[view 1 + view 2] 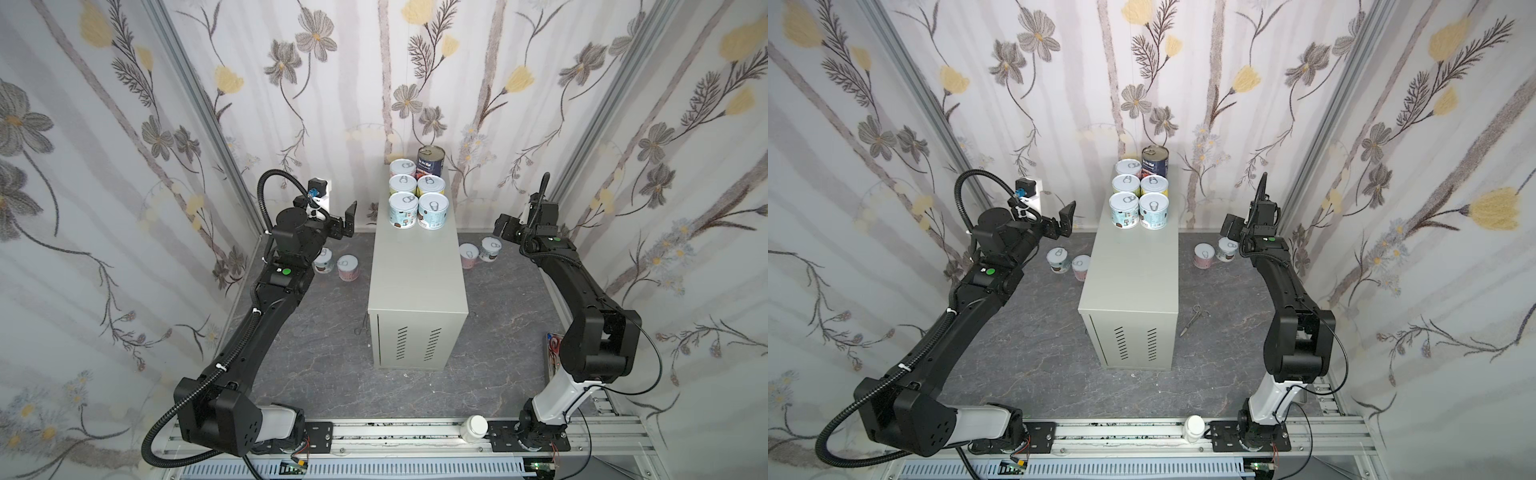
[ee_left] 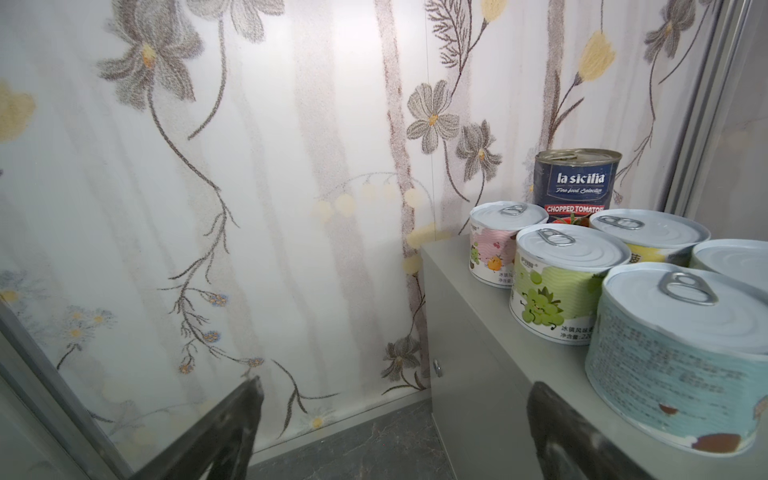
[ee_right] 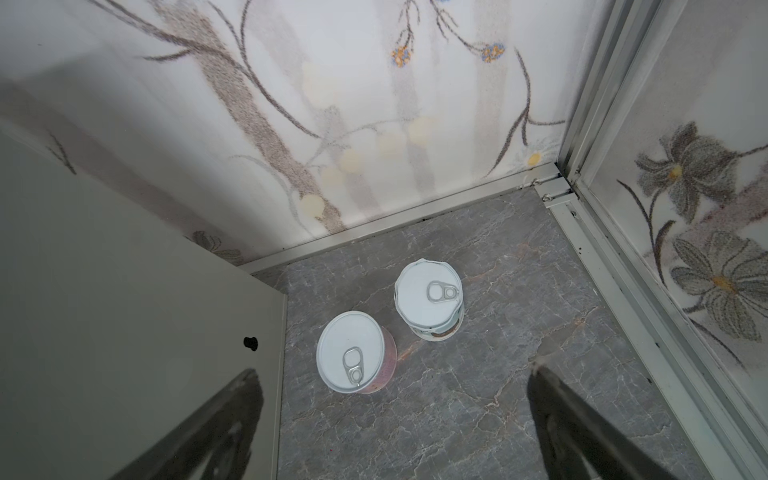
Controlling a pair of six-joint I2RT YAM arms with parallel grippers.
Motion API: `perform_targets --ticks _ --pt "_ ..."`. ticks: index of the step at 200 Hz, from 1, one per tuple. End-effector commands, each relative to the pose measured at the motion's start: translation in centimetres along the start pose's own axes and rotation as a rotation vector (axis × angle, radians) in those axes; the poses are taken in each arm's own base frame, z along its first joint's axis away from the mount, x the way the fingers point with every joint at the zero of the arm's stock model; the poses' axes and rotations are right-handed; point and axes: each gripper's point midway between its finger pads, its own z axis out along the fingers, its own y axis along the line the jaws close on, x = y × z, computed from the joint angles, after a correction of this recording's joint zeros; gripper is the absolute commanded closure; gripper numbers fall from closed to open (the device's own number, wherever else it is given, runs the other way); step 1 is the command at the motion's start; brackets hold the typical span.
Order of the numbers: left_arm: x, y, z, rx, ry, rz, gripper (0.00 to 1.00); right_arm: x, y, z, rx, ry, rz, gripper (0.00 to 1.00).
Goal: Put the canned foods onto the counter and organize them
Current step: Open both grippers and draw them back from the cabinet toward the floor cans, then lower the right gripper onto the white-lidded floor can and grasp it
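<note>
Canned foods point(image 1: 403, 185) stand in two places. Six sit upright at the far end of the bench point(image 1: 417, 286), in two columns of three: five short cans with pull-tab lids and the taller tomato can point(image 1: 431, 163) at the back right. All are sealed, so their contents cannot be seen. Four more short cans stand on the floor point(image 1: 324, 340), lids also shut: a left pair point(image 1: 348, 267) near the bench's left wall, partly hidden by the arm, and a right pair point(image 3: 351, 351) near its right wall. The left claw point(image 1: 348, 222) hangs left of the bench, apart from it and about level with its top, jaws spread wide and holding nothing. In the left wrist view the nearest blue-labelled can point(image 2: 681, 353) lies off to one side of the fingers, not between them. The right claw point(image 1: 506, 227) hovers above the right pair, clear of both cans, jaws wide apart and empty.
</note>
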Motion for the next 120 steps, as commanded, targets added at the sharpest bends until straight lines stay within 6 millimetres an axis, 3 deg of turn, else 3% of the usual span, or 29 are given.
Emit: perform_targets --ticks 1,39,120 --pt "0.2 0.8 0.1 -0.02 -0.013 -0.006 0.0 0.7 0.2 1.5 -0.01 0.047 0.011 0.0" --pt "1.9 2.6 0.8 -0.046 0.019 -0.015 0.0 2.2 0.4 4.9 -0.026 0.118 0.026 0.0" --pt "5.8 3.6 3.5 -0.043 0.103 -0.034 0.0 5.1 -0.8 12.1 0.008 0.238 0.057 0.0"
